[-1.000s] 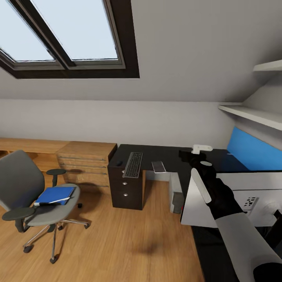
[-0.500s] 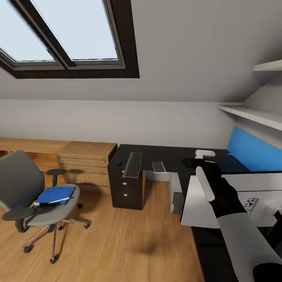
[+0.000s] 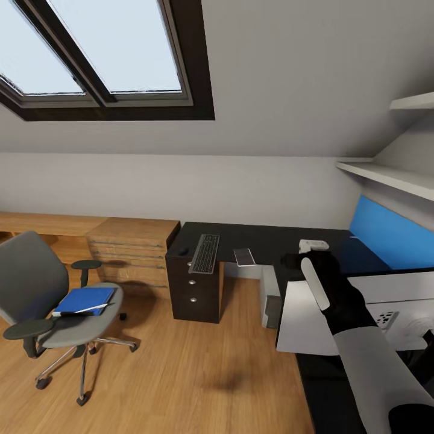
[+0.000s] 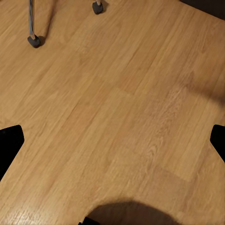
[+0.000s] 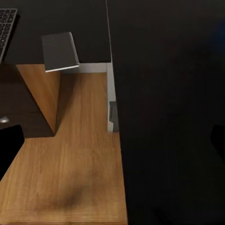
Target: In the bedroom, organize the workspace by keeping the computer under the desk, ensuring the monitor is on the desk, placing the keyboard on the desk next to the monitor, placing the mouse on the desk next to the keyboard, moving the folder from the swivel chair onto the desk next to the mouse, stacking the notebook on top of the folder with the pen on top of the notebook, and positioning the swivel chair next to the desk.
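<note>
One desk (image 3: 259, 238), one swivel chair (image 3: 42, 289), one monitor (image 3: 361, 313) by the right gripper (image 3: 299, 260), which is open and empty; a tilt could clip the keyboard (image 3: 205, 253). Left gripper spread wide, empty, above floor (image 4: 112, 108). One blue folder (image 3: 84, 299) waits on the chair

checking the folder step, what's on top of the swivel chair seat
A blue folder lies flat on the chair seat, with a white edge showing along its front. Whatever sits under the folder is covered.
</note>
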Controlling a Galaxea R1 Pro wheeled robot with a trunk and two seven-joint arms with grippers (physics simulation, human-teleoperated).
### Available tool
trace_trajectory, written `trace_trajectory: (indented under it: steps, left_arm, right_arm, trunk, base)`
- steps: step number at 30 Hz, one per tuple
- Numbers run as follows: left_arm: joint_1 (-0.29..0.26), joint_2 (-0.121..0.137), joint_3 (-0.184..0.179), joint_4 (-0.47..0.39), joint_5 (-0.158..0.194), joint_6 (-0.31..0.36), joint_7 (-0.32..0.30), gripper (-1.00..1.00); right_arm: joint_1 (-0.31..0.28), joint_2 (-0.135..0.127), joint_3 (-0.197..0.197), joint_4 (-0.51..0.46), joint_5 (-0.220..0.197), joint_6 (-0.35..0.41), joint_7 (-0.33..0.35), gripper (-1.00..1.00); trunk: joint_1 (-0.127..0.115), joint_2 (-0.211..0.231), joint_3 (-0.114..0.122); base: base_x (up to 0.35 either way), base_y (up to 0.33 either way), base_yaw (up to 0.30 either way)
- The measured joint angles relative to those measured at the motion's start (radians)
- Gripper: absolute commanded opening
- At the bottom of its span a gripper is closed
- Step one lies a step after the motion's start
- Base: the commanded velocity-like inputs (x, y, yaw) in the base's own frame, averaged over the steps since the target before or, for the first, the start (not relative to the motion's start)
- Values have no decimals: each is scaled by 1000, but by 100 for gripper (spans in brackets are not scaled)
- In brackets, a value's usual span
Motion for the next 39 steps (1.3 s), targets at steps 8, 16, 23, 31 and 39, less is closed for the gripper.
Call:
trace_trajectory:
  steps: [8,16,23,31,39]
  left_arm:
    - [0,0,0,0,0,0,0,100]
    - [0,0,0,0,0,0,0,100]
    - [0,0,0,0,0,0,0,100]
    - [0,0,0,0,0,0,0,100]
    - [0,0,0,0,0,0,0,100]
  right_arm:
    - [0,1,0,5,0,0,1,100]
    - [0,1,1,-2,0,-4,2,100]
    - [0,1,2,-3,-1,-5,2,100]
    - [0,1,3,-3,-1,-5,1,100]
    - [0,1,6,-4,4,-5,2,100]
  trunk:
    - [0,0,0]
    - [0,0,0]
    - [0,0,0]
    - [0,0,0]
    - [0,0,0]
  base:
    - [0,0,0]
    - [-4,0,0]
    - [-161,0,0]
    - [-111,0,0]
    - [-153,0,0]
